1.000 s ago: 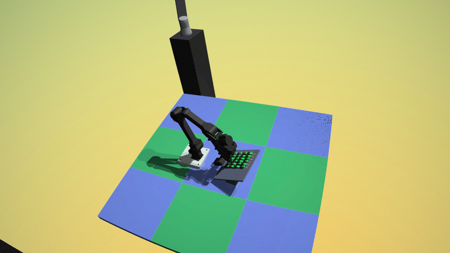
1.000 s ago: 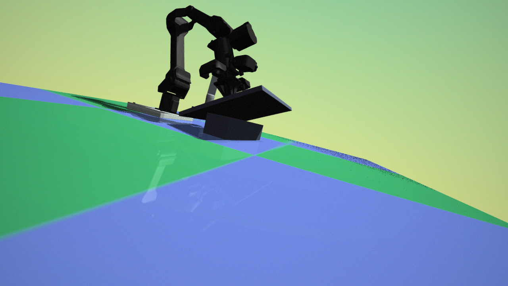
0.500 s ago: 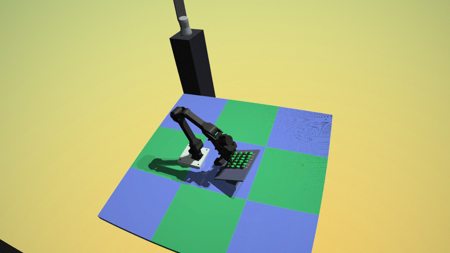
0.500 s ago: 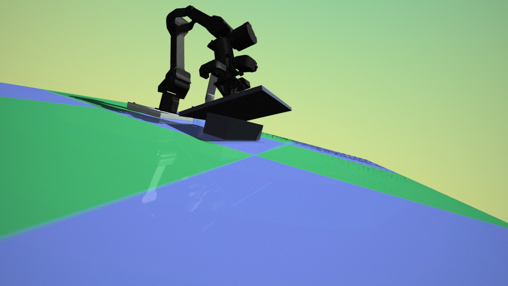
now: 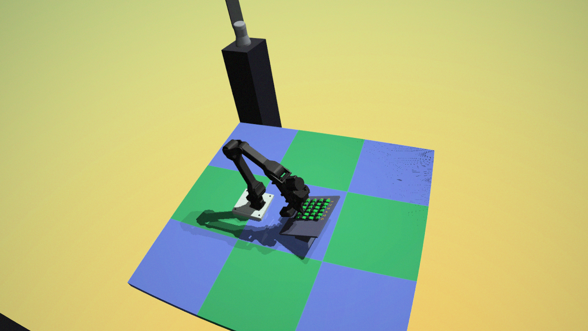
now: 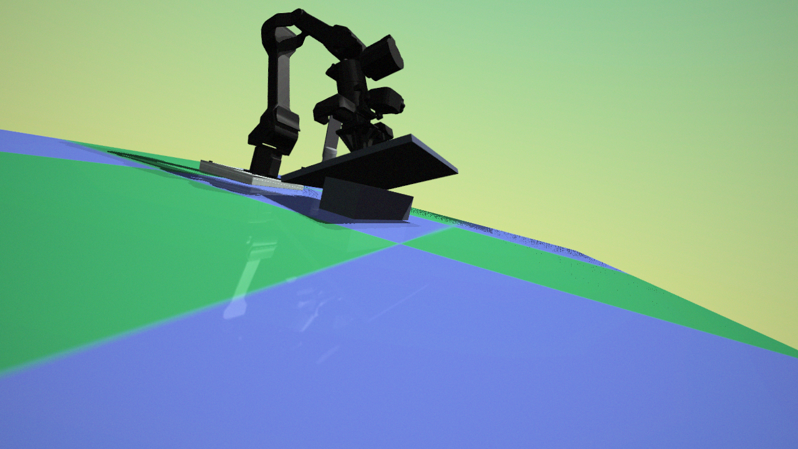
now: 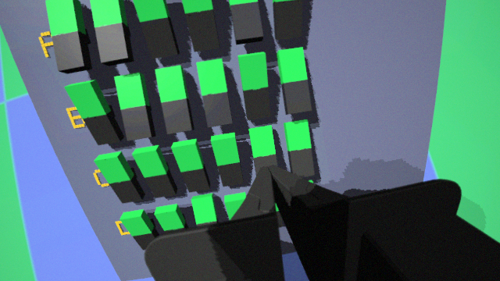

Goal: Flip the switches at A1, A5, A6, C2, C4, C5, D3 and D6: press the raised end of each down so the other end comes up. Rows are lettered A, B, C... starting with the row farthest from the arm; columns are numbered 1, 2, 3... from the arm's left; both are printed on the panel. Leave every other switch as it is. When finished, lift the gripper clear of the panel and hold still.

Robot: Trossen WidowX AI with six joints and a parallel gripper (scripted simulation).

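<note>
The grey switch panel point(image 5: 299, 227) point(image 6: 390, 161) point(image 7: 371, 97) stands tilted in front of the arm. My gripper point(image 5: 302, 212) point(image 7: 268, 172) is shut and empty. Its tips are at the near half of C5 point(image 7: 262, 142); touching or just above, I cannot tell. C5 shows bright green with its near end up. C2 point(image 7: 149, 161) and C4 point(image 7: 225, 150) show darker green with the far end up. A1 point(image 7: 64, 17) and A5 point(image 7: 248, 23) have the near end up; A6 point(image 7: 288, 23) looks far end up. D3 point(image 7: 204, 208) is bright green; its near half is hidden. The fingers hide most of D6.
Other switches surround the tips, with C6 point(image 7: 298, 136) to the right and B5 point(image 7: 254, 72) above in the wrist view. The panel rests on a dark block point(image 6: 362, 199). The arm's white base plate point(image 5: 242, 210) is behind. A dark pillar point(image 5: 242, 86) stands beyond the table.
</note>
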